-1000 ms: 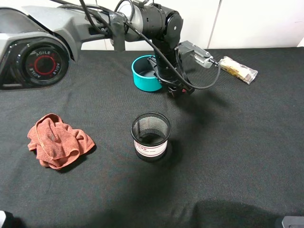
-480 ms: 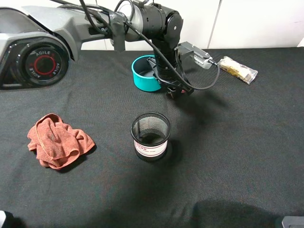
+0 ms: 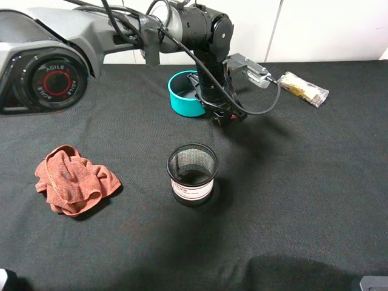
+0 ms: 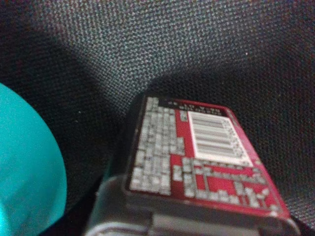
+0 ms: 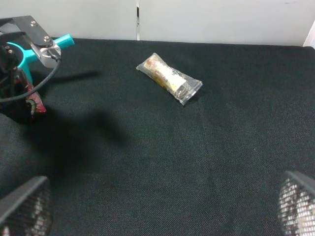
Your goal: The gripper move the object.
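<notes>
1. Exterior high, writing: "AGILE" reads on the red-ringed joint of the arm base (image 3: pixel 56 79) at far left. The mesh cup (image 3: pixel 192 171) at centre carries a white label with a red line; its text is too small to read.
2. Exterior high, grip: the left gripper (image 3: pixel 224 114) is clamped on the small black-and-red box (image 3: pixel 232 116), just right of the teal pot (image 3: pixel 180 102), far centre. Cannot tell whether the box touches the black tablecloth (image 3: pixel 291 182).
3. Exterior high, change: compared with a second ago, the wrist and box sit in practically the same place. Pot, cup and the rest are unmoved.
4. Exterior high, surroundings: a crumpled orange-red cloth (image 3: pixel 73 179) lies at left and a clear snack packet (image 3: pixel 305 89) at far right, both well apart from the box. The mesh cup stands nearer than the box, apart from it.
5. Left wrist: the box face fills the lower centre of the view, a red panel with grey-white text blocks too blurred to read and a white barcode label (image 4: pixel 211 137). The teal pot wall is just beside it.
6. Right wrist: the right gripper (image 5: pixel 160 209) stands wide and holds nothing. The snack packet lies ahead, the box at far left.
</notes>
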Robot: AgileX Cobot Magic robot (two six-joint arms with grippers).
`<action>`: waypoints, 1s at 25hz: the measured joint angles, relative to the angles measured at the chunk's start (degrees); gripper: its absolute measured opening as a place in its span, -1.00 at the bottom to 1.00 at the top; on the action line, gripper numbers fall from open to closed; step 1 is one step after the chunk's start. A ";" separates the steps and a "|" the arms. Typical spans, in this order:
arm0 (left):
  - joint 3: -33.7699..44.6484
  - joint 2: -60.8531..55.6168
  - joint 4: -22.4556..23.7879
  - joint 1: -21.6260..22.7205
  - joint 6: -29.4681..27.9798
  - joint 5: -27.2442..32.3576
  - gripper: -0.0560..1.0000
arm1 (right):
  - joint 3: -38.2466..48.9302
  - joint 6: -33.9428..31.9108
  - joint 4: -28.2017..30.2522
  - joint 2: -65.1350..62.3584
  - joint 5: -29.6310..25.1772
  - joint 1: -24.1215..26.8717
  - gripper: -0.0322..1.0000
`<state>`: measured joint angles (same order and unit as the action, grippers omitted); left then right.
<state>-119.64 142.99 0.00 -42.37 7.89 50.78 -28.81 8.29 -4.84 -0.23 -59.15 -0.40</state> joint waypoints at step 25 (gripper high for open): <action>-3.55 0.00 0.00 0.00 0.00 3.46 0.11 | 0.00 0.00 0.00 0.00 0.00 0.00 0.41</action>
<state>-123.19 142.99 0.00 -42.37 7.89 54.24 -28.81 8.29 -4.84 -0.23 -59.15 -0.40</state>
